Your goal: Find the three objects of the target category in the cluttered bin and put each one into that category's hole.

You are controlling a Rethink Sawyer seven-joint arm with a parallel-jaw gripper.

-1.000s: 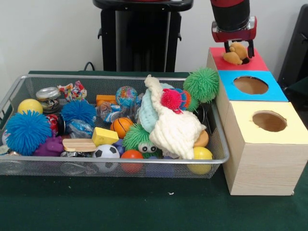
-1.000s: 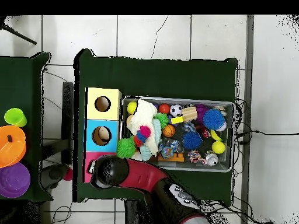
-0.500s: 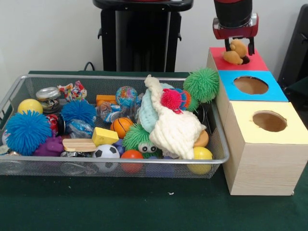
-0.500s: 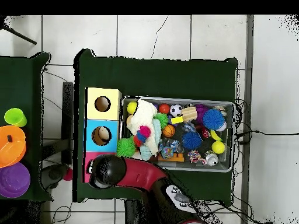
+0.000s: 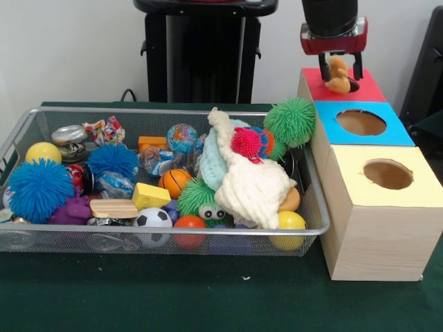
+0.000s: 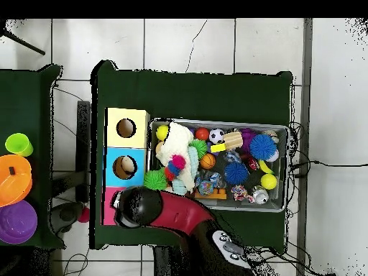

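Observation:
My gripper (image 5: 340,71) hangs over the red-topped box (image 5: 370,90) at the far right, open around a small tan plush toy (image 5: 338,83). The toy rests on the box top, beside a dark hole edge. In the overhead view my arm's head (image 6: 139,206) covers most of the red box (image 6: 108,208). The wire bin (image 5: 173,229) holds a jumble: a cream knitted toy (image 5: 252,183), green spiky balls (image 5: 290,121), blue spiky balls (image 5: 38,189), a soccer ball (image 5: 152,220) and a small basketball (image 5: 174,182).
A blue-topped box (image 5: 387,135) and a yellow-topped box (image 5: 415,197), each with a round hole, stand in a row nearer than the red one. The blue box's hole (image 6: 124,167) shows something tan inside. Coloured bowls (image 6: 14,194) sit on a side table.
The gripper has barely moved over the red box, with the tan toy still between its open fingers. The bin's contents have not moved.

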